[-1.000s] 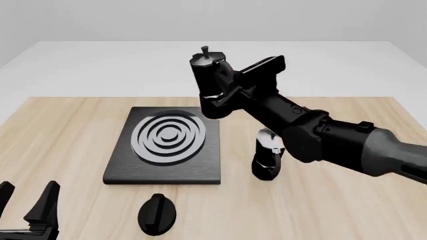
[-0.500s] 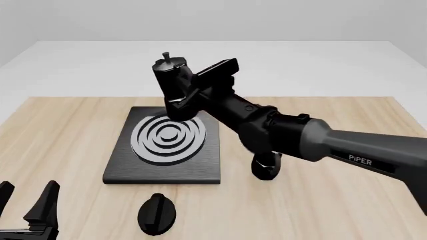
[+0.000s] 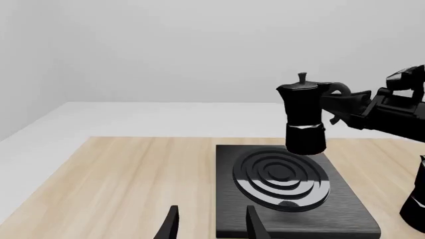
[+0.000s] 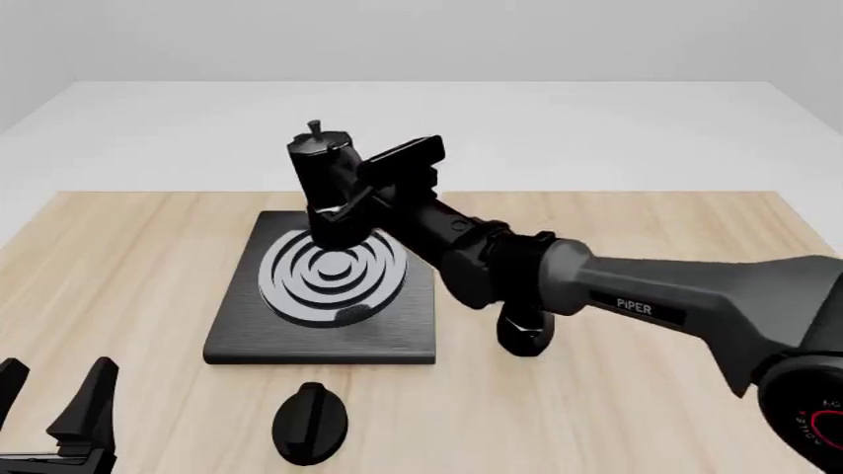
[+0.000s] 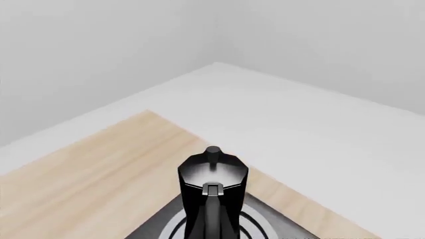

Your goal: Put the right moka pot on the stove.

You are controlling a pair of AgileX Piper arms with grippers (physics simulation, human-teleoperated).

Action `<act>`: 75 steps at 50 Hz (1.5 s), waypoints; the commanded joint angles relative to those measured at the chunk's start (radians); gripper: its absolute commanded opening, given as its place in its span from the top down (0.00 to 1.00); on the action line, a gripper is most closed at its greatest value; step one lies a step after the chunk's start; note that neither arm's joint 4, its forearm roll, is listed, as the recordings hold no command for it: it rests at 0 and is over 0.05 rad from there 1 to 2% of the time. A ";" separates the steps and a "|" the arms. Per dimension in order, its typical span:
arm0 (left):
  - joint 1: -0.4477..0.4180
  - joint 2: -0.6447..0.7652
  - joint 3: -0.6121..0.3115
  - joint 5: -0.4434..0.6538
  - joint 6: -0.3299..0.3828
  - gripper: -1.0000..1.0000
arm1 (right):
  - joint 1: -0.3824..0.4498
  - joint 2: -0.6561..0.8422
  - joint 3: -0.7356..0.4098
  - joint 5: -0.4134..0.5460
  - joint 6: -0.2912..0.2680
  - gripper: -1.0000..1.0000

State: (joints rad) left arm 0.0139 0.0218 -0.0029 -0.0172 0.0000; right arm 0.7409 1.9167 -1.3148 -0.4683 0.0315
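The right moka pot (image 4: 323,183), black and faceted with a small knob on its lid, hangs upright just above the back of the stove (image 4: 264,336). My right gripper (image 4: 369,197) is shut on the pot's side handle. The stove is a flat black slab with silver rings (image 4: 330,272). In the left wrist view the pot (image 3: 302,117) floats slightly above the stove (image 3: 299,221), held by the right gripper (image 3: 345,107). The right wrist view looks down on the pot (image 5: 212,181). My left gripper (image 4: 53,405) is open and empty at the front left, its fingertips (image 3: 252,224) showing.
The other moka pot (image 4: 524,331) stands on the table right of the stove, mostly hidden behind my right arm; it shows at the left wrist view's edge (image 3: 415,199). A small black oval knob (image 4: 310,423) lies in front of the stove.
My right arm has carried the moka pot leftward and lower, from beside the stove's back right corner to over the stove's rings. The left gripper has not moved.
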 commanded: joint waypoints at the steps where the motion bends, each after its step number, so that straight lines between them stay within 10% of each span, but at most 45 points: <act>1: 0.000 0.000 0.000 0.000 0.000 0.00 | 0.006 0.021 -0.034 -0.039 0.031 1.00; 75: 0.000 0.000 0.000 0.000 0.000 0.00 | -0.020 0.252 -0.160 -0.034 0.063 1.00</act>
State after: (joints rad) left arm 0.0138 0.0220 -0.0029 -0.0173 0.0000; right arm 0.7333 2.1726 -1.4721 -0.5064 0.0977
